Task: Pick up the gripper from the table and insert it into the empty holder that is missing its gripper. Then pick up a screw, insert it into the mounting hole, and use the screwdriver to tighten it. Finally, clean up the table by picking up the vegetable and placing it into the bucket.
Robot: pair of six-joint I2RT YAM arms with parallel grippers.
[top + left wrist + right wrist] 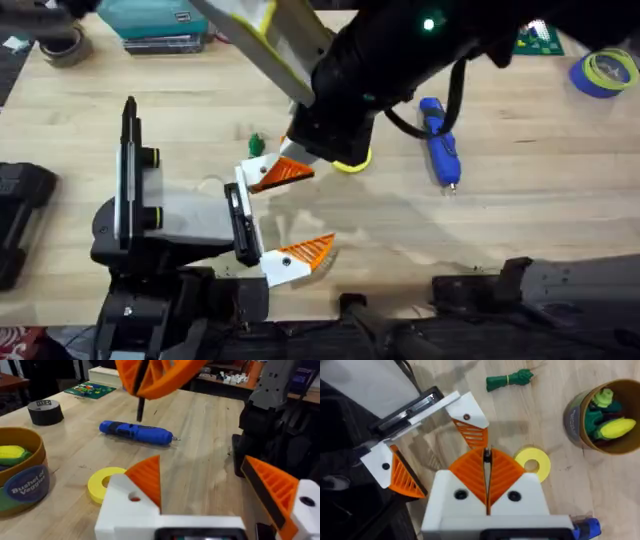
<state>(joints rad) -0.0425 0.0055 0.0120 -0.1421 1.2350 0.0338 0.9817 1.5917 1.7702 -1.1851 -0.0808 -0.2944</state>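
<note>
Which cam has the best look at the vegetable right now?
Right wrist: the vegetable lies whole and unobstructed on the table, beside the bucket. Overhead catches just a small green bit at the edge of the right arm. The left wrist view looks elsewhere.

Table (560,230) pale matt wood; screwdriver (136,433) glossy blue plastic, metal tip; bucket (580,420) matt.

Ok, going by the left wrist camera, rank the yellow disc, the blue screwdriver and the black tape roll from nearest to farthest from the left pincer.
From the left pincer:
1. Yellow disc, flat on the table just ahead of the pincer, beside the bucket.
2. Screwdriver, lying on its side, farther out at mid-table.
3. Black tape roll, farthest, towards the table's far edge.
</note>
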